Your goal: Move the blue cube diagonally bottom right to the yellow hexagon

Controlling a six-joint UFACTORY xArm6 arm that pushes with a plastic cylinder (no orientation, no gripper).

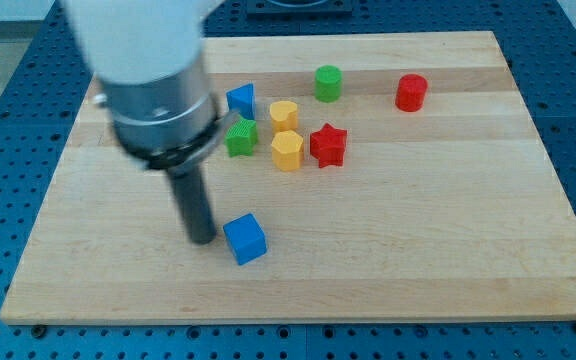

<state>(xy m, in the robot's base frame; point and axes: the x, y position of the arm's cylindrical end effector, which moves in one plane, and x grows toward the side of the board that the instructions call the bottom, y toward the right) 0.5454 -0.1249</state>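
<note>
The blue cube [245,239] lies on the wooden board at the view's lower middle-left. My tip [202,238] is just to the cube's left, close to it or touching it. The yellow hexagon [287,151] lies above and to the right of the cube, near the board's middle. A second yellow block [284,114], rounded, lies just above the hexagon.
A red star [328,145] lies right of the hexagon. A green star [240,138] lies left of it. A blue triangular block [241,99], a green cylinder [328,83] and a red cylinder [411,92] lie toward the view's top. The board's bottom edge [298,320] runs below the cube.
</note>
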